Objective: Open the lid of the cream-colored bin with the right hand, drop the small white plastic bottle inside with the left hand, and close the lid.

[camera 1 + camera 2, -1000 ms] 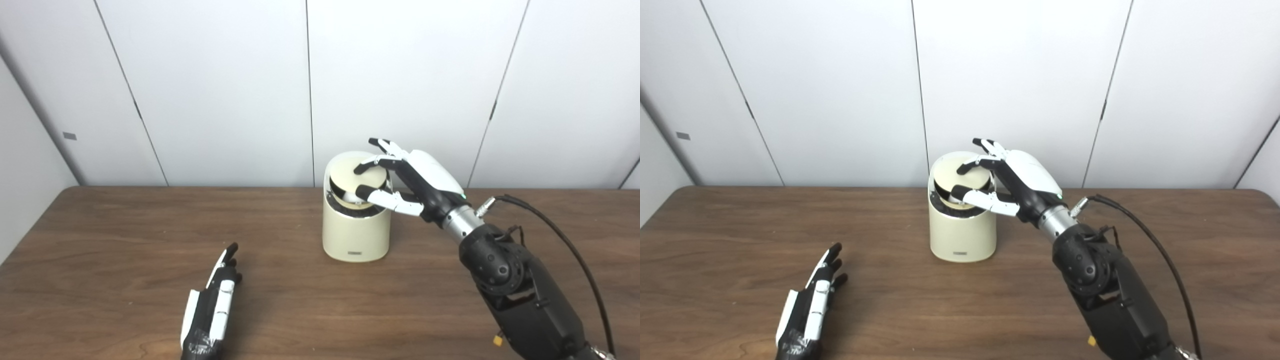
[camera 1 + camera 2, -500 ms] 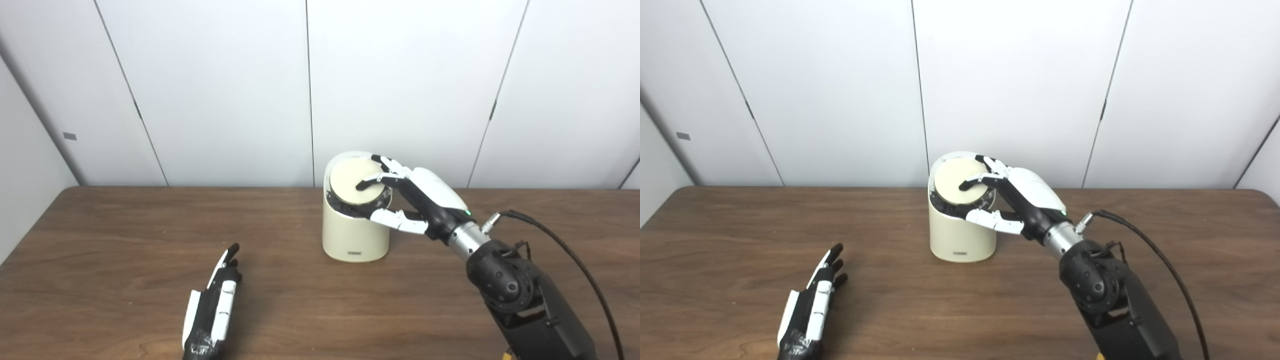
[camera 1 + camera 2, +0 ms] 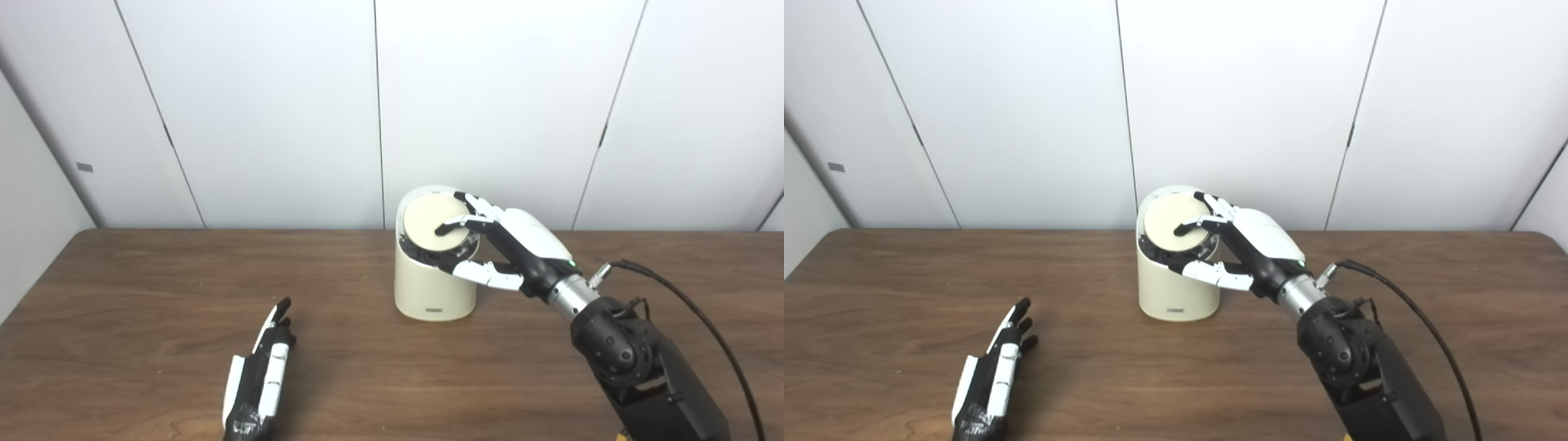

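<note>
The cream-colored bin (image 3: 429, 294) stands at the middle of the table. Its round lid (image 3: 424, 222) lies tilted low on the bin's top, with a dark gap showing along the front rim. My right hand (image 3: 520, 242) reaches in from the right; its fingers (image 3: 456, 225) rest on the lid's top and its thumb lies under the lid's front edge, so the lid is pinched between them. My left hand (image 3: 260, 376) is held edge-on above the table at the front left, open and empty. No white bottle is in view.
The brown wooden table (image 3: 122, 306) runs the full width of the view, with white wall panels right behind the bin. A black cable (image 3: 692, 306) loops off my right forearm above the table's right side.
My right hand has lowered the lid from its raised, open position down onto the bin. A white object seen in the opening one second ago is now hidden. My left hand has not moved.
</note>
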You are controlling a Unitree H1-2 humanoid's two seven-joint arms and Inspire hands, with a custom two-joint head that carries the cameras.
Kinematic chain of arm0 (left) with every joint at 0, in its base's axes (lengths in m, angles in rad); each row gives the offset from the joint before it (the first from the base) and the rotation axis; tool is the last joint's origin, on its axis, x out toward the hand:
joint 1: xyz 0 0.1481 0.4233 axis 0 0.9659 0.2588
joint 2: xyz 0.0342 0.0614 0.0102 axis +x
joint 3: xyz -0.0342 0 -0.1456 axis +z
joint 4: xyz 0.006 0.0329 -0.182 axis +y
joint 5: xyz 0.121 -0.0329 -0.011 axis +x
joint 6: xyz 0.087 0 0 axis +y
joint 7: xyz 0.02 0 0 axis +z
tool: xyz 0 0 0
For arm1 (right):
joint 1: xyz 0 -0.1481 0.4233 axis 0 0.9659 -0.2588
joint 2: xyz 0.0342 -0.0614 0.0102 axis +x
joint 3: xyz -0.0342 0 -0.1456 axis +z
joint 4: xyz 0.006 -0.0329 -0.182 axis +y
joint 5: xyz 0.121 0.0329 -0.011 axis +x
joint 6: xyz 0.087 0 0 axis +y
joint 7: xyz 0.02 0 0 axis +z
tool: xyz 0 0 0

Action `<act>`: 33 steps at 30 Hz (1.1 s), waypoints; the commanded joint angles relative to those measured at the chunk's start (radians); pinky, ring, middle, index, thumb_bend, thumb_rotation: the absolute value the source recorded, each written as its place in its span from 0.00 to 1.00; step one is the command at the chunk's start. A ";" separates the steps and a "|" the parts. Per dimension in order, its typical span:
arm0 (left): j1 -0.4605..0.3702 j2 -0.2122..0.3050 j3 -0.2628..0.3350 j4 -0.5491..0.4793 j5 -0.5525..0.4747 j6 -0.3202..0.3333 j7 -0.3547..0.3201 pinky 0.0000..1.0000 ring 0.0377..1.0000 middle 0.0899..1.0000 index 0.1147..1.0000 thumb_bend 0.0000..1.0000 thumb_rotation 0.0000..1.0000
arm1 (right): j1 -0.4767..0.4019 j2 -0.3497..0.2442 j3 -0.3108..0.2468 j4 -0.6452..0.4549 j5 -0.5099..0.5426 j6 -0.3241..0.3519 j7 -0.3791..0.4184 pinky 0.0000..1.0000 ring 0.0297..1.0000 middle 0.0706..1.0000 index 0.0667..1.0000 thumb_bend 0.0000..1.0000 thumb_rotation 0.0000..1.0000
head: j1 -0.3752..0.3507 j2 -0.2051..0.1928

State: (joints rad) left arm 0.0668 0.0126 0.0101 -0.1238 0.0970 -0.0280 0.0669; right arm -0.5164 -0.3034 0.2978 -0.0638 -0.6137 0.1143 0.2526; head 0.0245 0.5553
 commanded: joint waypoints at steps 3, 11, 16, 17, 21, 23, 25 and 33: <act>0.001 0.000 -0.011 0.012 0.004 0.002 -0.009 0.88 0.96 0.99 0.96 0.62 1.00 | -0.020 -0.015 0.010 -0.009 -0.039 -0.013 -0.001 1.00 1.00 1.00 0.70 0.60 0.98 | 0.001 0.001; -0.002 -0.005 -0.010 0.013 0.005 0.001 -0.004 0.90 0.97 1.00 0.96 0.62 1.00 | -0.030 -0.030 0.033 -0.007 -0.120 -0.028 -0.015 1.00 1.00 1.00 0.70 0.57 0.99 | 0.000 0.005; -0.003 -0.006 -0.010 0.018 0.005 -0.015 -0.004 0.90 0.97 0.99 0.96 0.62 1.00 | -0.046 -0.065 0.088 0.006 -0.283 -0.065 -0.056 1.00 1.00 1.00 0.68 0.59 1.00 | 0.003 0.005; -0.003 -0.005 -0.010 0.018 0.007 -0.015 -0.003 0.89 0.96 0.99 0.96 0.63 1.00 | -0.047 -0.066 0.092 0.007 -0.297 -0.066 -0.060 1.00 1.00 1.00 0.67 0.59 1.00 | 0.003 0.005; -0.005 -0.008 -0.009 0.018 0.005 -0.011 -0.002 0.89 0.96 0.99 0.96 0.64 1.00 | -0.046 -0.064 0.092 0.008 -0.319 -0.069 -0.059 1.00 1.00 1.00 0.67 0.59 1.00 | 0.003 0.006; -0.005 -0.010 -0.008 0.015 0.003 -0.007 -0.001 0.90 0.97 1.00 0.96 0.64 1.00 | -0.046 -0.064 0.091 0.010 -0.326 -0.071 -0.060 1.00 1.00 1.00 0.67 0.58 1.00 | 0.005 0.008; -0.007 -0.009 -0.010 0.016 0.012 -0.004 0.000 0.90 0.97 1.00 0.96 0.63 1.00 | -0.047 -0.065 0.089 0.013 -0.335 -0.070 -0.059 1.00 1.00 1.00 0.67 0.58 1.00 | 0.005 0.006; -0.010 -0.009 -0.011 0.019 0.010 -0.017 -0.002 0.89 0.97 0.99 0.96 0.64 1.00 | -0.041 -0.065 0.083 0.019 -0.335 -0.072 -0.062 1.00 1.00 1.00 0.67 0.58 1.00 | 0.008 0.004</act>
State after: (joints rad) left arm 0.0601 0.0082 0.0094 -0.1157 0.1036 -0.0438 0.0707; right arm -0.5434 -0.3552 0.3865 -0.0619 -0.9307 0.0386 0.1725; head 0.0322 0.5584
